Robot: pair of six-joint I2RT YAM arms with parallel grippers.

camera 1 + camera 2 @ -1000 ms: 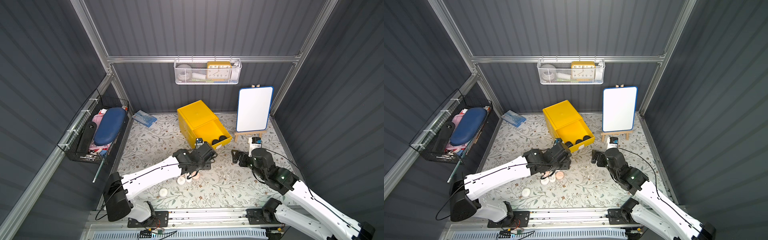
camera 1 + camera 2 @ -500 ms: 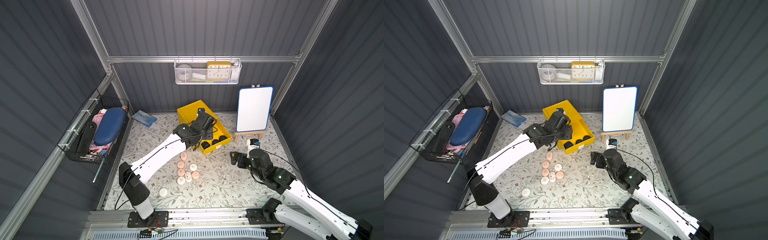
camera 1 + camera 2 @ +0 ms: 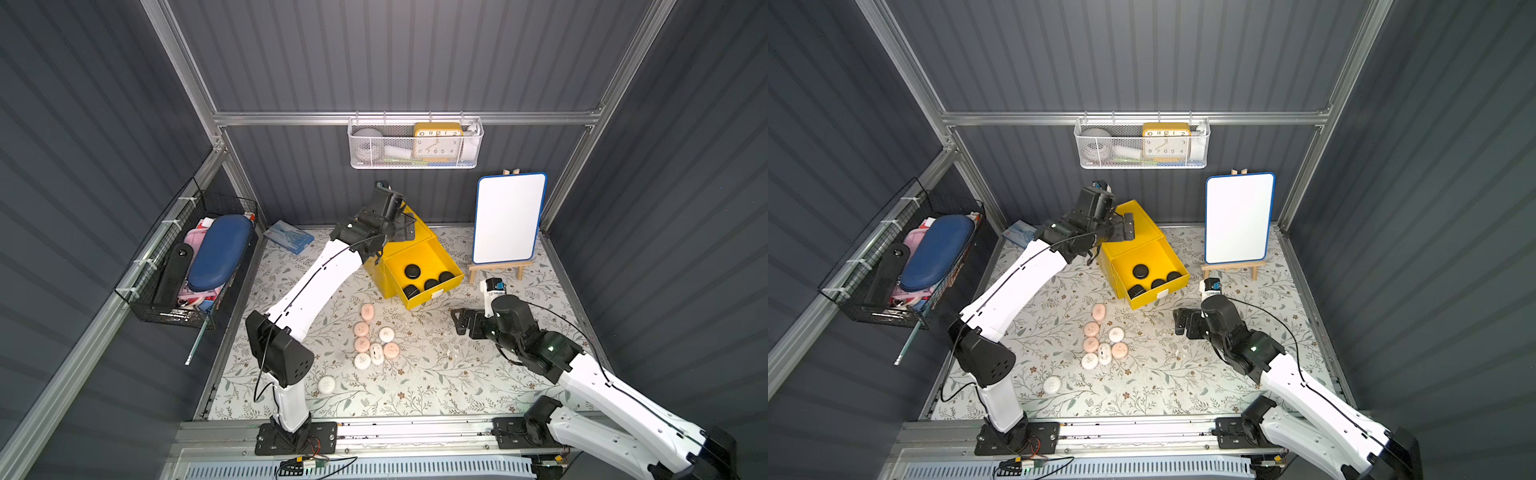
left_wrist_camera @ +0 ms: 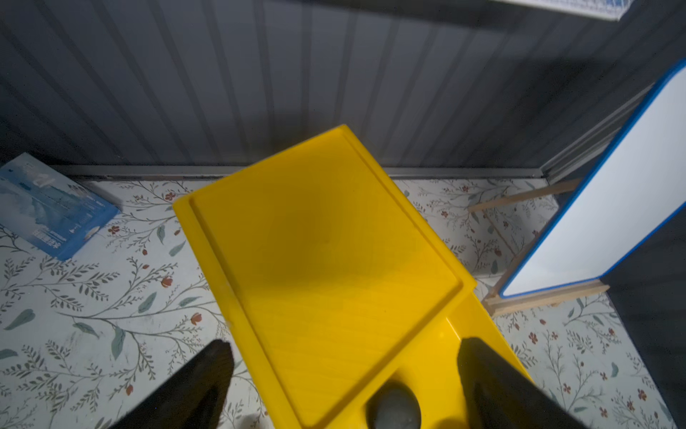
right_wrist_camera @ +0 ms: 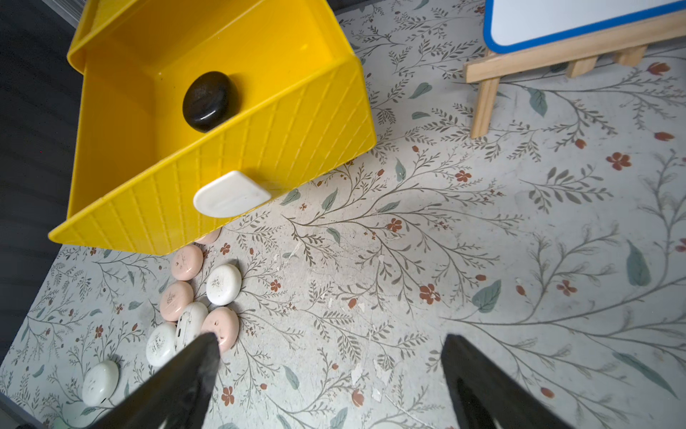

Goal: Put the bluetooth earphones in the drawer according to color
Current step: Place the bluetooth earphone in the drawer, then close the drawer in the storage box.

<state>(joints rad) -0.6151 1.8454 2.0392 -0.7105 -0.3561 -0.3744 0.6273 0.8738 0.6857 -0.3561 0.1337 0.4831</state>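
Four black earphones (image 3: 431, 284) lie in the pulled-out drawer (image 3: 428, 259) at frame centre, so black looks done. Below it, four pink earphones (image 3: 361, 329) and four white earphones (image 3: 386, 334) wait on the floral mat (image 3: 457, 374), one white apart at lower left; two colours remain. The left gripper (image 4: 341, 371) hangs over the cabinet top (image 4: 315, 241), jaws apart and empty; the right gripper (image 3: 458, 322), right of the drawer, is likewise spread.
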